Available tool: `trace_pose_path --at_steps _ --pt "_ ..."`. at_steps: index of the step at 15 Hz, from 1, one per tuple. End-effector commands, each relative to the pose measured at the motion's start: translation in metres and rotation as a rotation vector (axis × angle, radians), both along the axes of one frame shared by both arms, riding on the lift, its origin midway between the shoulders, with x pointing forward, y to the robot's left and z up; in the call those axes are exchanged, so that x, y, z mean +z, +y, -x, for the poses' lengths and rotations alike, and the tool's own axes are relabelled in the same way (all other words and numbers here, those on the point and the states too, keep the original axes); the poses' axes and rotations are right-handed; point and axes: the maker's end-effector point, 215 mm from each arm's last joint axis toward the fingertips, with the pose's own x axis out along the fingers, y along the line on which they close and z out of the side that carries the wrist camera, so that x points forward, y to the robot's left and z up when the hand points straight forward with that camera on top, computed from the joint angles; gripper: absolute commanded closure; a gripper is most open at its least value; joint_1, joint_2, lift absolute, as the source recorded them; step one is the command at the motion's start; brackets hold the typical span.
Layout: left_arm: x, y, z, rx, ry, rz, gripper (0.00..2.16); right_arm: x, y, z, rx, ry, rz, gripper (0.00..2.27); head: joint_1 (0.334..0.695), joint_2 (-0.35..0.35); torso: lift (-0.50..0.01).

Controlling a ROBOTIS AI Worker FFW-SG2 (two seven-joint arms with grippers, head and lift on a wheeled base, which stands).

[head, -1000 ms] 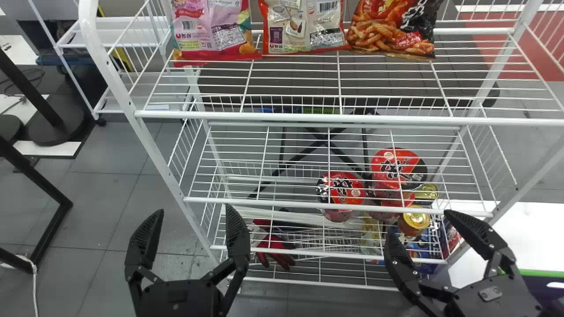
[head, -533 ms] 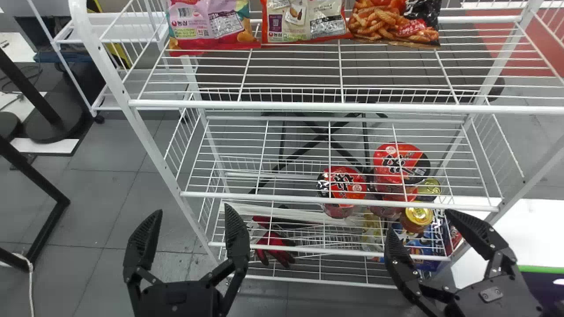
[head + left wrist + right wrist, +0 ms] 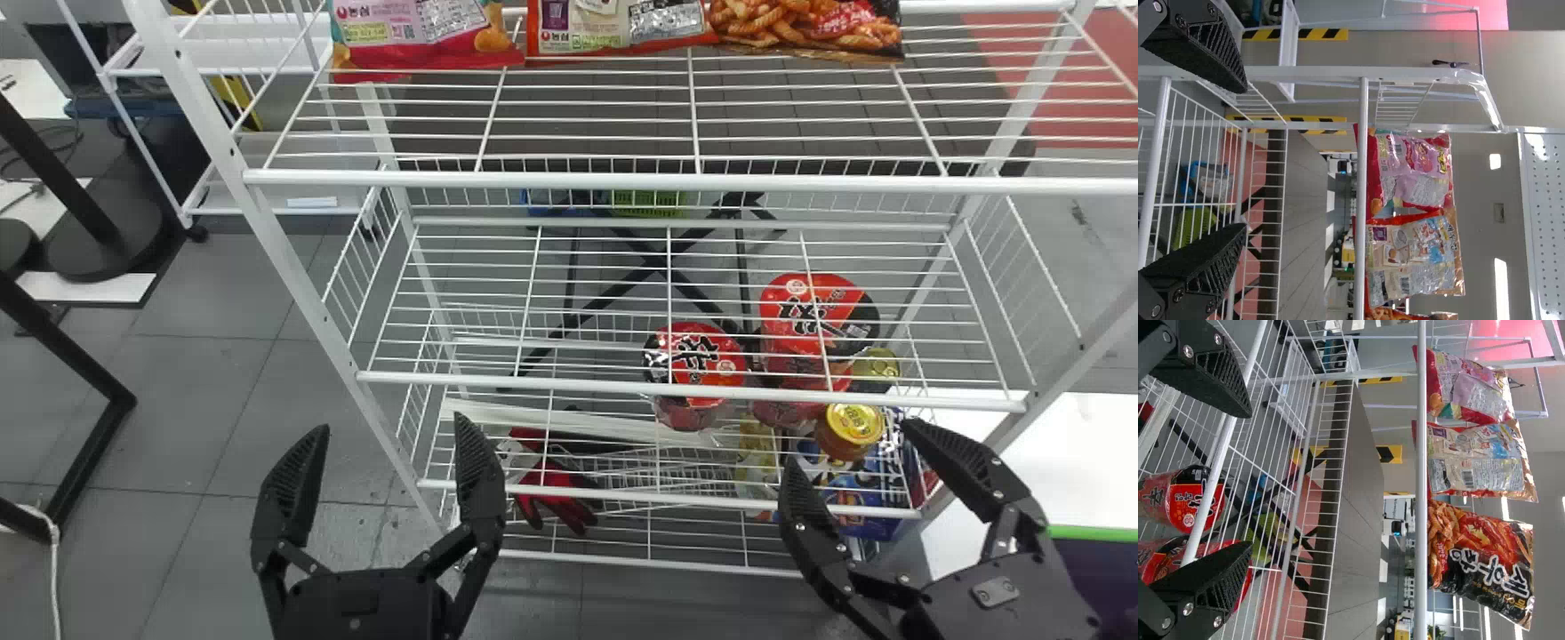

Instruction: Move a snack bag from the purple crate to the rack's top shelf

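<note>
White wire top shelf (image 3: 587,181) is occupied by three snack bags (image 3: 613,25); left gripper (image 3: 391,421) and right gripper (image 3: 845,441) are set wide.

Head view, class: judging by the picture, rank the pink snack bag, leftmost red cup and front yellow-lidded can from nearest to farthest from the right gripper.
From the right gripper:
1. Front yellow-lidded can, seen between its jaws.
2. Leftmost red cup, to the left.
3. Pink snack bag, top shelf, farther left.
</note>
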Motion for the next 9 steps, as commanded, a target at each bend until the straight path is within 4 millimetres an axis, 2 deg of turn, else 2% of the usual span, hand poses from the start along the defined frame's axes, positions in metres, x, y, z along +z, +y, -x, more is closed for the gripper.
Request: trace_pose_path --at_steps 1,9 --pt "-0.0003 0.0002 0.0000 0.000 0.000 -0.001 0.09 -0.0012 -0.0001 0.0001 0.000 0.002 0.001 0.14 0.695 0.085 -0.288" --pt "-0.0009 -0.0013 0.0009 -0.004 0.002 -0.002 0.09 0.0017 -0.0002 0.0024 0.002 0.000 0.002 0.14 0.695 0.083 -0.321"
